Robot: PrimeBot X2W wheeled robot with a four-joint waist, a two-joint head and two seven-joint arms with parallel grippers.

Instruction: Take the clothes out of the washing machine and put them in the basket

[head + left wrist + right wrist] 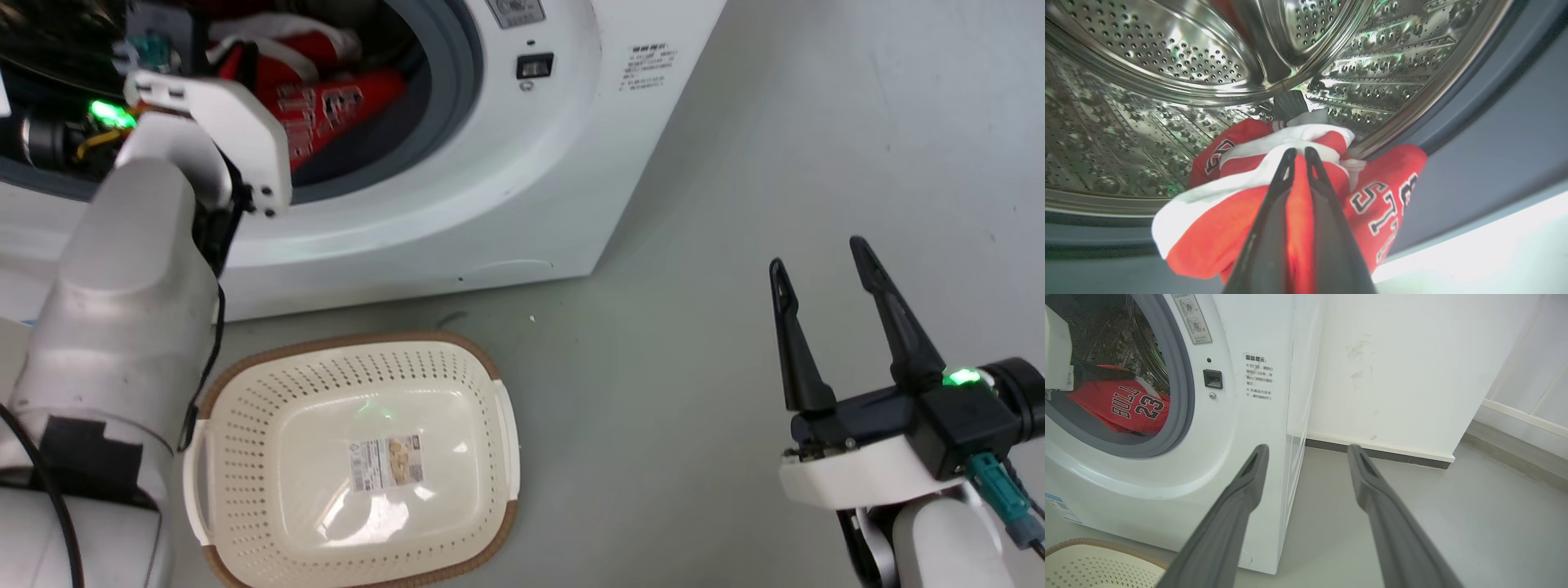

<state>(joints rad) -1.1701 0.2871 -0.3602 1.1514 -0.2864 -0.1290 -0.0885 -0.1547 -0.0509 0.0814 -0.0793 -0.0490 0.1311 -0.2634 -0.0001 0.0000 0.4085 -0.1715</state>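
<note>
Left gripper [1299,152] is inside the washing machine [490,188], its two long dark fingers [1265,228] pressed close with a fold of soft red cloth pinched between them. The clothes [1208,228] lie bunched at the drum's front edge, red with white trim, black-and-white lettering creasing over the smooth grey rubber seal [1494,143]. Behind them the drum [1167,61] gleams: polished steel, curved, dotted with small round holes, one raised rib [1261,57] running back. Out in front, the right gripper [816,255] hangs spread wide and empty, its tapered tips well apart from the washer's right front corner. The basket [245,425] sits on the matte grey floor [694,367] just before the machine, below the porthole: cream plastic, rounded-rectangular, perforated walls, brown woven-look rim, a label [385,461] on its glossy bottom. Open floor stretches to its right, between it and the right gripper
</note>
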